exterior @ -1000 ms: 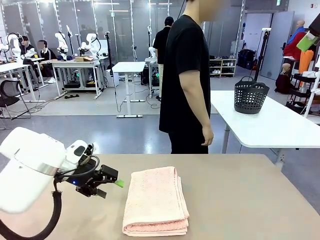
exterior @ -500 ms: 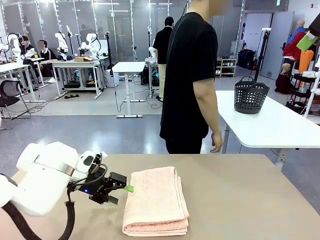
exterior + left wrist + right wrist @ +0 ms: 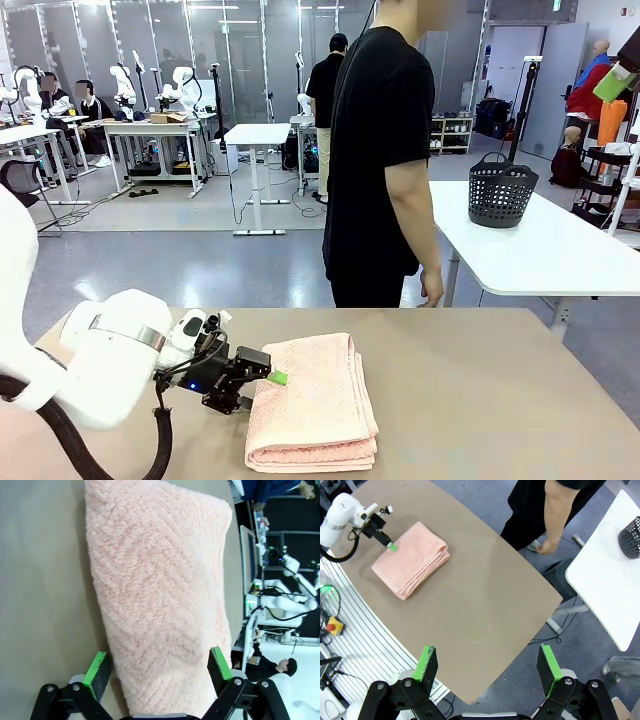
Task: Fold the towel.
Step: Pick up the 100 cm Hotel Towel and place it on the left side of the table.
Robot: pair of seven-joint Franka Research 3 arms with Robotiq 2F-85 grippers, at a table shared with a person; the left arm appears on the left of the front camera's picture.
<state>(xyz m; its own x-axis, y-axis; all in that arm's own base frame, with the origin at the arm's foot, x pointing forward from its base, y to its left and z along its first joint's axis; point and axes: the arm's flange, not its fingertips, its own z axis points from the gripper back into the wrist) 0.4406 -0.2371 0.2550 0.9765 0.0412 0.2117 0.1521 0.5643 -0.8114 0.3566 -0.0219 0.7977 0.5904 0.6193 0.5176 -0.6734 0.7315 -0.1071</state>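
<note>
From the front, the folded pink towel (image 3: 313, 405) is seen lying on the tan table (image 3: 500, 400), with the left gripper (image 3: 262, 381) held open at the towel's left edge. Through the left wrist camera, its spread green pads (image 3: 96, 668) are seen straddling the towel's near end, so several stacked layers could be pinched together and the fold dragged askew. From the right wrist, the right gripper (image 3: 487, 666) is seen open and well apart from the towel (image 3: 411, 559), high above the table.

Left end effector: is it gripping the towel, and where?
Nothing is held. The left end effector is open, straddling the towel at its edge; jaws not closed.
</note>
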